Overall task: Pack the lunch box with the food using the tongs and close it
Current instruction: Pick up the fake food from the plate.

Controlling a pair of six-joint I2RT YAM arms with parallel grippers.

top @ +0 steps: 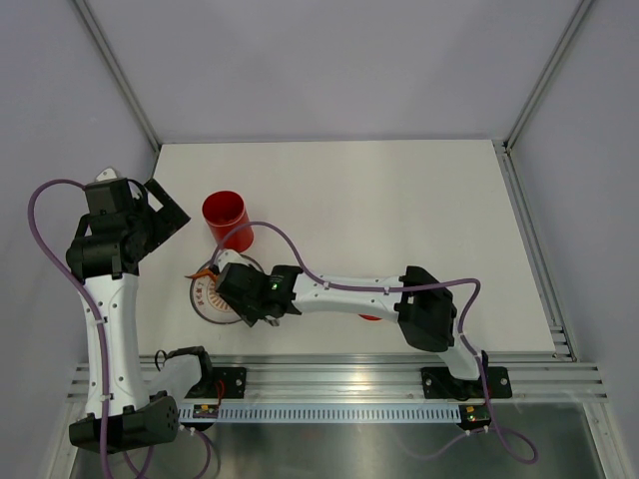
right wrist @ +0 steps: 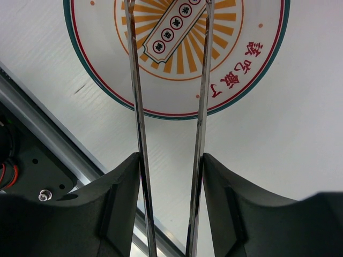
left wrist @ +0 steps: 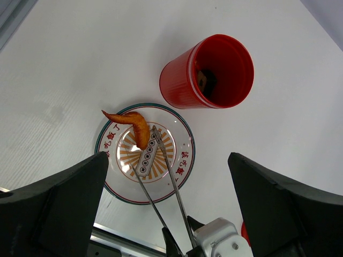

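Note:
The red lunch box (top: 228,220) (left wrist: 214,72) stands upright and open, with a dark piece of food (left wrist: 206,80) inside. An orange shrimp-like piece (left wrist: 131,122) lies on the far side of the patterned plate (left wrist: 185,160) (right wrist: 241,80), its tail over the rim. My right gripper (top: 255,291) (right wrist: 170,160) is shut on the silver tongs (left wrist: 177,198) (right wrist: 137,107). The tongs' arms are spread over the plate's centre, one tip beside the shrimp piece. My left gripper (top: 160,215) (left wrist: 167,160) hangs wide open high up to the side of the plate and holds nothing. A sliver of the red lid (top: 369,317) shows under my right arm.
The plate (top: 203,299) sits near the table's front edge, just in front of the lunch box. A metal rail (top: 399,374) runs along the near edge behind my right gripper. White walls with metal posts (top: 120,75) close in the table at the back and sides.

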